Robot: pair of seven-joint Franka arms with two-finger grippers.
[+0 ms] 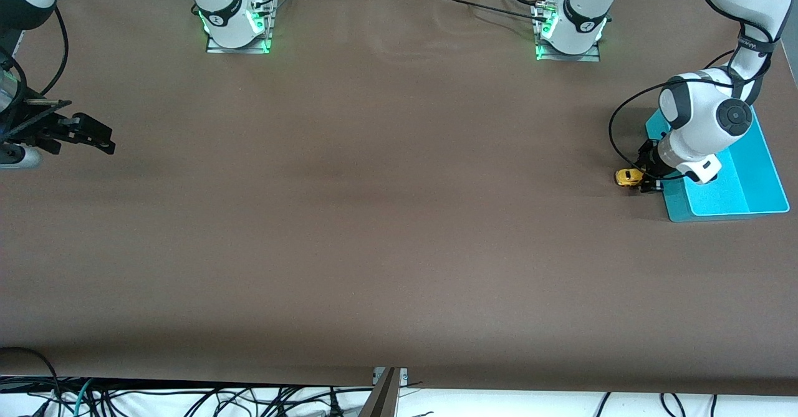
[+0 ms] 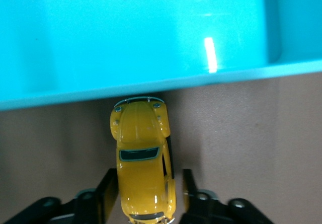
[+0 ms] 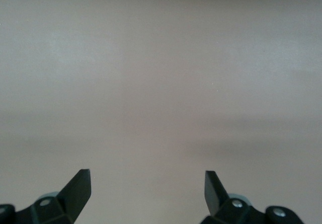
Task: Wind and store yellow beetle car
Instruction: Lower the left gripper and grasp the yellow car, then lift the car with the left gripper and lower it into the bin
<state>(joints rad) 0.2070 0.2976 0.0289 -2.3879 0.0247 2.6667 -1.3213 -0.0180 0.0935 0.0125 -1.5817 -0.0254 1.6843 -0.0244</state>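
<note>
The yellow beetle car (image 1: 628, 177) sits on the brown table, right beside the teal tray (image 1: 748, 180) at the left arm's end. My left gripper (image 1: 642, 178) is down at the table with its fingers on either side of the car. In the left wrist view the car (image 2: 143, 163) points toward the tray wall (image 2: 126, 43). One finger (image 2: 108, 194) lies against the car's side; the other finger (image 2: 188, 189) stands a narrow gap off it. My right gripper (image 1: 93, 136) waits open over the table at the right arm's end, with nothing between its fingers (image 3: 85, 183).
The two arm bases (image 1: 237, 24) (image 1: 570, 30) stand along the table edge farthest from the front camera. Cables hang below the nearest edge. The tray has a shallow wall all around.
</note>
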